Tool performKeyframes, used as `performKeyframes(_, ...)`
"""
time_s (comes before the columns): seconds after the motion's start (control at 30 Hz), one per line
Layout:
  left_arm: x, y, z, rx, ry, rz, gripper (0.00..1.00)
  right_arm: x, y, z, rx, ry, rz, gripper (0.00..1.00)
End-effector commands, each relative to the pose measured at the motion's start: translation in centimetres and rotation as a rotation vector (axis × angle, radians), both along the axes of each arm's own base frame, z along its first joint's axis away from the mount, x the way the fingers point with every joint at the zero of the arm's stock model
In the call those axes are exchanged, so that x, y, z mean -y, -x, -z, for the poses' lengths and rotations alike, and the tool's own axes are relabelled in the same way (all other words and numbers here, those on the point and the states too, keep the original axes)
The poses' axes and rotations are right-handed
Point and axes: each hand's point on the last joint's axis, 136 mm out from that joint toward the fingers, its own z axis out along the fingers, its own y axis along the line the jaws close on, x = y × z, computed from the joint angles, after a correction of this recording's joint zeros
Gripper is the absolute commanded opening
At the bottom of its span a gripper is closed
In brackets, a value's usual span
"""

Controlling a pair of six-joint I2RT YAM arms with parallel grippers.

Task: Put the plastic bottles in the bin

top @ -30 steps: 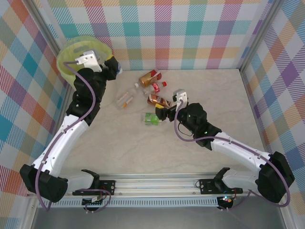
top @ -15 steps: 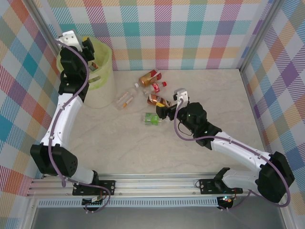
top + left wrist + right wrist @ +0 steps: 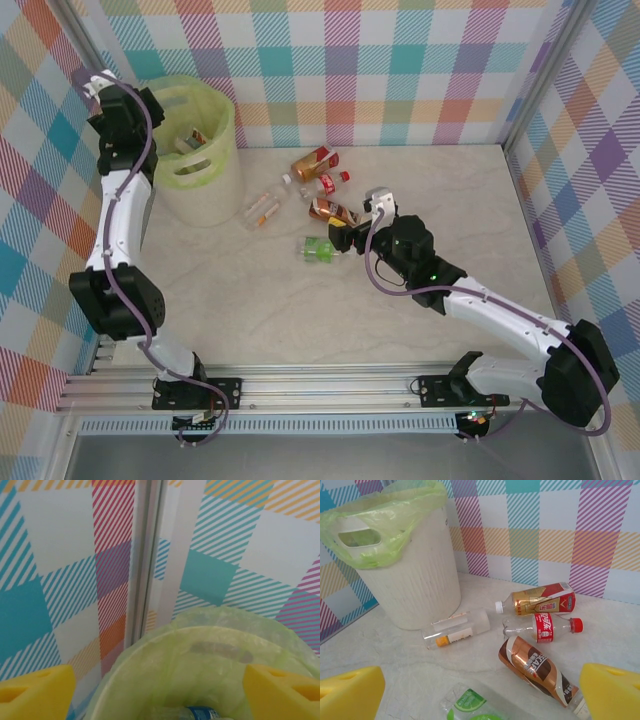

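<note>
The bin [image 3: 205, 160] stands at the back left, lined with a yellow-green bag. My left gripper [image 3: 140, 100] hangs over its left rim, open, with nothing between the fingers [image 3: 35, 690]. Below them a blue-labelled bottle [image 3: 202, 713] lies inside the bin [image 3: 210, 645]. Several plastic bottles lie on the table: a gold-and-red one [image 3: 312, 162], a red-labelled one [image 3: 325, 183], a brown one [image 3: 330, 210], a clear one with an orange cap [image 3: 262, 208] and a green-labelled one [image 3: 318, 248]. My right gripper [image 3: 340, 238] is open high above the table near the green-labelled bottle [image 3: 472, 707].
Checked walls close in the table at the back and both sides. The bin [image 3: 410, 580] sits tight in the back-left corner. The brown bottle [image 3: 535, 667] lies well below my right gripper [image 3: 612, 690]. Bare tabletop [image 3: 300, 320] stretches towards the arm bases.
My left arm swung from the bin's right side to its back-left rim and its jaws opened; the blue bottle it carried now lies in the bin. The right arm barely moved.
</note>
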Motion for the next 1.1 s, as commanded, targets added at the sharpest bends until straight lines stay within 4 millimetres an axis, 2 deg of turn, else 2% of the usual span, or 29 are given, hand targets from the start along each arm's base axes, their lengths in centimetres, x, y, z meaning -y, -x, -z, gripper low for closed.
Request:
performKeyframes(0.0, 0.2, 0.6, 0.7, -0.134, 0.045, 0.004, 0.93, 0.6, 0.0, -1.1, 0.009, -0.022, 0.023, 1.00)
performKeyframes(0.13, 0.1, 1.1, -0.4, -0.131, 0.053, -0.008, 0.98, 0.5, -0.1, -0.9, 0.000, -0.021, 0.025, 1.00)
performKeyframes(0.3, 2.2, 1.4, -1.3, -0.118, 0.083, 0.104, 1.00, 0.6, -0.3, -0.7, -0.005, -0.015, 0.037, 1.00)
performKeyframes(0.5, 5.1, 2.7, -2.0, -0.106, 0.101, 0.206, 1.00, 0.5, -0.6, -0.2, -0.017, -0.008, 0.045, 1.00)
performKeyframes(0.73, 11.1, 4.3, -4.7, -0.030, 0.084, 0.401, 1.00, 0.4, -1.2, -0.3, -0.020, -0.024, 0.068, 1.00)
performKeyframes(0.87, 15.9, 5.3, -6.0, -0.005, 0.077, 0.544, 1.00, 0.5, -1.4, -0.3, -0.015, -0.022, 0.082, 0.99)
performKeyframes(1.07, 24.1, 6.5, -5.3, -0.044, -0.036, 0.743, 1.00, 0.5, -1.5, -0.3, -0.023, -0.039, 0.087, 1.00)
